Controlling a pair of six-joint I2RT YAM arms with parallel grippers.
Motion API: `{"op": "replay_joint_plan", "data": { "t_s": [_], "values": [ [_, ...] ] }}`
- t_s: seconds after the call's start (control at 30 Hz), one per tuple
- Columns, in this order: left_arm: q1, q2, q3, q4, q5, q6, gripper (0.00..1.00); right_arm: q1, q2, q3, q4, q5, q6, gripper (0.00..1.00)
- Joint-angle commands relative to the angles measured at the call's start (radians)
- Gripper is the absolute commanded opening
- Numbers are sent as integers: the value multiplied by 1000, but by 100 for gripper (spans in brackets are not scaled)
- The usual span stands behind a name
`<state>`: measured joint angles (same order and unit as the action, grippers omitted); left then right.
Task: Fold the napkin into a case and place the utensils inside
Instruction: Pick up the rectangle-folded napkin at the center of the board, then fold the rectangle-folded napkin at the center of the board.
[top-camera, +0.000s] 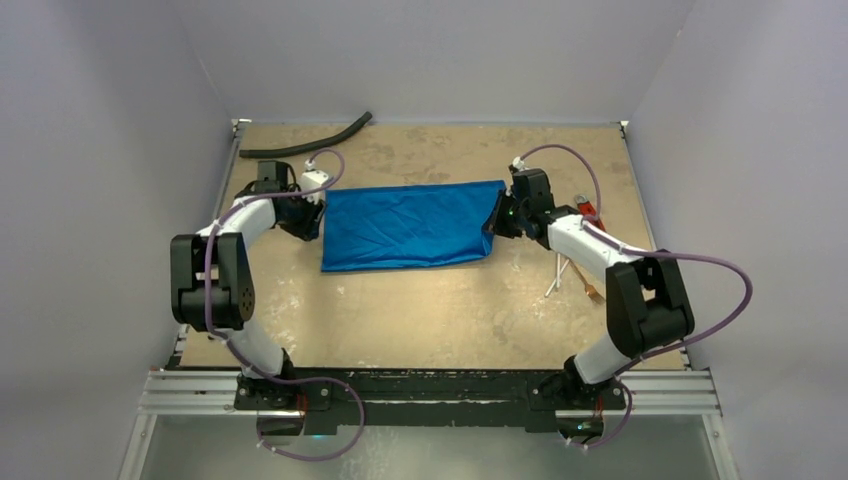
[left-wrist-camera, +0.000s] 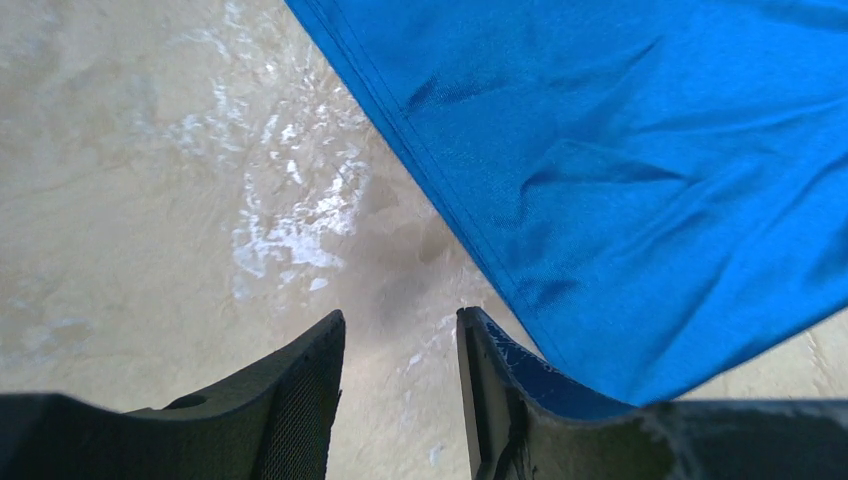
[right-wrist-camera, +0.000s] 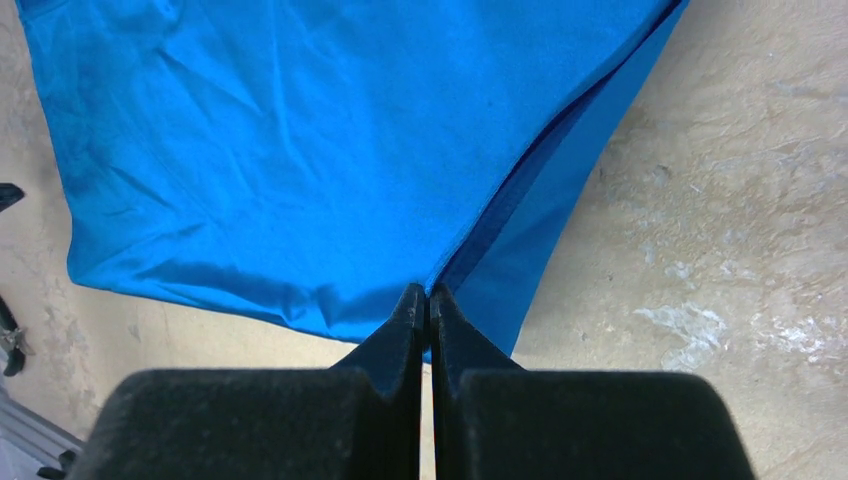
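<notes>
Napkin (top-camera: 405, 228): bright blue cloth lying spread and wrinkled as a wide oblong on the far half of the table (top-camera: 420, 320), between the two grippers. In the right wrist view it is doubled, with an upper layer over a lower one along the right-hand edge.

Left gripper (top-camera: 314, 220): at the napkin's left end. In the left wrist view the jaws stand apart with bare tabletop in the gap and nothing gripped. A corner of the cloth (left-wrist-camera: 620, 170) lies against the outer side of one finger (left-wrist-camera: 500, 400).

Right gripper (right-wrist-camera: 428, 298): fingertips pressed together on the napkin's (right-wrist-camera: 300, 150) right edge, where the two layers meet, so it is pinching the cloth. In the top view that end is slightly raised at the gripper (top-camera: 497, 222).

Utensils (top-camera: 560, 275): slim pieces on the table near the right edge, partly under the right arm and apart from the napkin.

Black hose (top-camera: 310, 142): far-left corner, clear of the cloth.
</notes>
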<state>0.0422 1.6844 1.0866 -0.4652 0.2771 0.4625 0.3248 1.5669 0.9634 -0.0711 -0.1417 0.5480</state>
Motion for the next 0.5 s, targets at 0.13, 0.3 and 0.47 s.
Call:
{"op": "replay_joint_plan", "data": {
  "t_s": [0.13, 0.3, 0.47],
  "values": [
    [8, 136, -40, 137, 33, -60, 43, 105, 95, 153, -46, 23, -14, 0],
    [8, 164, -58, 176, 34, -67, 43, 195, 184, 269, -56, 9, -4, 0],
    [8, 161, -85, 193, 37, -59, 42, 262, 268, 389, -45, -38, 11, 0]
  ]
}}
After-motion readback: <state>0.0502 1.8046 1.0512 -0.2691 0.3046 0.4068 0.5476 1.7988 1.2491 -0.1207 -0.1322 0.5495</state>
